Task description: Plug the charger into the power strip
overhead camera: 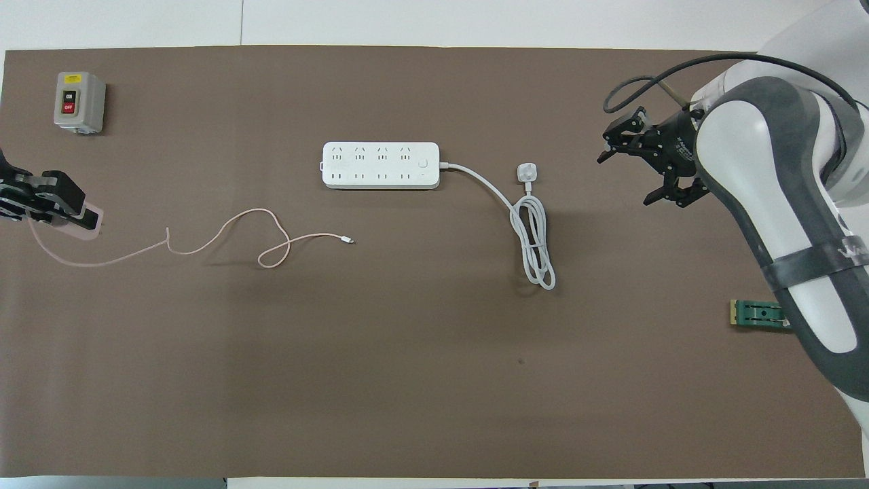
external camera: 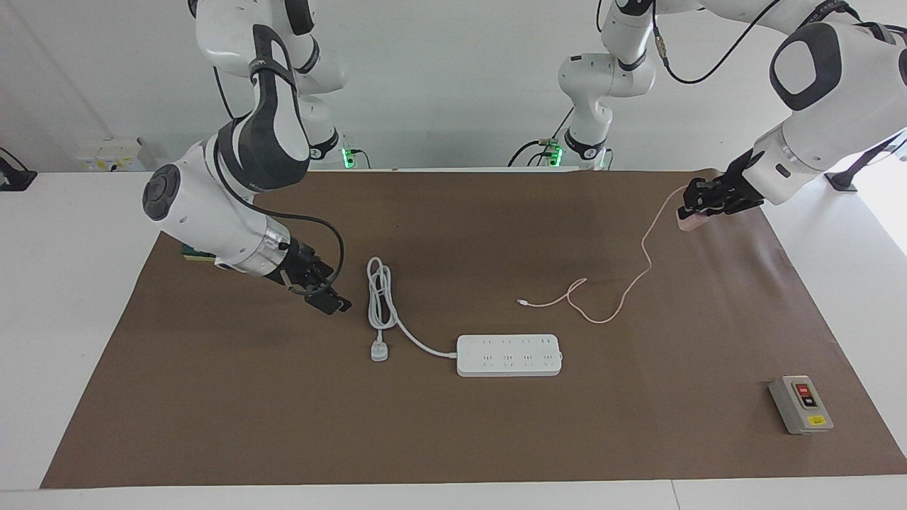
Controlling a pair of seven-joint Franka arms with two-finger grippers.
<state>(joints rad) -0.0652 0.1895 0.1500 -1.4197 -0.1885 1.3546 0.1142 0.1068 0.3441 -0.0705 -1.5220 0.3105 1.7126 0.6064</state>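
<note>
The pale-pink charger (external camera: 691, 219) hangs clamped in the closed fingers of the left gripper (external camera: 693, 210), held in the air over the brown mat (external camera: 453, 439) at the left arm's end of the table. Its thin pink cable (external camera: 641, 265) drops from the cube and trails in loose loops across the mat, ending in a small connector (external camera: 522, 302) that lies nearer to the robots than the power strip (external camera: 509, 355). The white strip rests flat near the middle of the mat, all its sockets bare (nothing is plugged in). Its thick white cord (external camera: 397, 322) runs toward the right arm's end, folded in a long loop, with the white three-pin plug (external camera: 380, 350) lying beside it. The right gripper (external camera: 322, 294) hovers over bare mat close to that cord, fingers spread wide and holding nothing. A grey switch box (external camera: 801, 404) with red and black buttons sits by the mat's corner at the left arm's end; a green block (overhead camera: 757, 314) lies at the right arm's end.
</note>
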